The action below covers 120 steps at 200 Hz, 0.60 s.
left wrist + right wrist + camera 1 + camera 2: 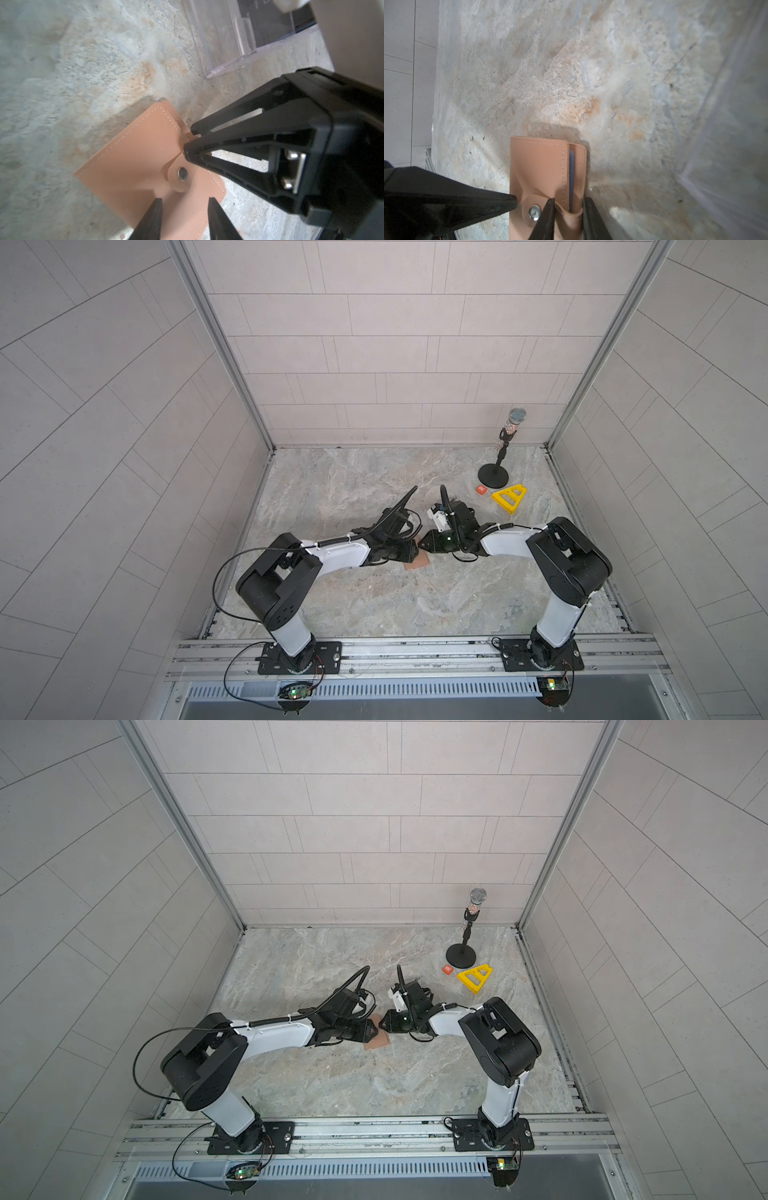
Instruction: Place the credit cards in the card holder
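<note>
Left wrist view gives the relation that matters: the card holder (133,166) lies near the middle of the table (62,83), well apart from every edge, and its snap tab (182,174) wraps round the side that faces the right arm. The right gripper (190,140) is pressed together on that side, just beside the tab, pinching the leather. In the right wrist view the strap bulges between its fingers (546,220), and the holder's long axis seems to run away from them. The left gripper (185,199) stands over the holder's front face with its jaws spread, gripping nothing. In both top views only a tan corner (417,563) (377,1041) shows between the two wrists. The leaves gape a little, and a dark slate-blue layer (572,172) sits between them. What looks like a black card (270,25) stands in a clear plastic box (224,47), apart from the holder. The tab looks fastened, and the right arm is the nearer to it. I judge that arm should peel it off while the left presses the face down.
</note>
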Each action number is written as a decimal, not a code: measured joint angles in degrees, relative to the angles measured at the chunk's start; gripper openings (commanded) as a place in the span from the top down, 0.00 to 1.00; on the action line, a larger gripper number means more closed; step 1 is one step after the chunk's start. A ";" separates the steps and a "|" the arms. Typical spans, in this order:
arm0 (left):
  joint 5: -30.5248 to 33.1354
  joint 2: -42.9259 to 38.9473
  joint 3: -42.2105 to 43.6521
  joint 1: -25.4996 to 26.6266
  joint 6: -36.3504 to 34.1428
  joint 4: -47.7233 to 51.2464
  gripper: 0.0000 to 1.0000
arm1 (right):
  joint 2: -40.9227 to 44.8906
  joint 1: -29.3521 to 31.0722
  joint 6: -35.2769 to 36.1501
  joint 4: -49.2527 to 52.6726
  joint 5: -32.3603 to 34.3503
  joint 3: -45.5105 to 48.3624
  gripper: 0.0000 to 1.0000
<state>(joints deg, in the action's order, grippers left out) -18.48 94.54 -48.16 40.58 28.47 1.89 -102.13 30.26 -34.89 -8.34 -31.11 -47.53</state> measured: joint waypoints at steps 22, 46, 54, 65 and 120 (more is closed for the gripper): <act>0.33 -0.20 -1.64 0.00 -0.57 1.57 0.70 | 0.00 0.04 0.00 0.02 0.09 -0.04 0.76; 0.28 -0.20 -3.48 -0.02 -1.22 1.86 0.88 | 0.00 0.13 0.00 0.00 0.22 -0.04 0.76; 0.22 -0.11 -4.15 -0.02 -1.03 1.90 0.94 | 0.00 0.13 0.00 0.00 0.22 -0.07 0.76; 0.17 0.33 -5.27 -0.13 -1.46 1.81 0.95 | 0.00 0.13 0.00 0.02 0.24 -0.09 0.76; -1.01 4.04 -6.62 -0.92 -1.03 1.01 0.97 | -0.02 0.13 0.02 0.15 0.28 -0.15 0.76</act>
<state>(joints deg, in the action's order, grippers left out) -19.49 98.59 -54.78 39.66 27.44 2.90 -102.15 30.39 -34.87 -8.19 -30.83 -47.68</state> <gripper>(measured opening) 0.056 0.244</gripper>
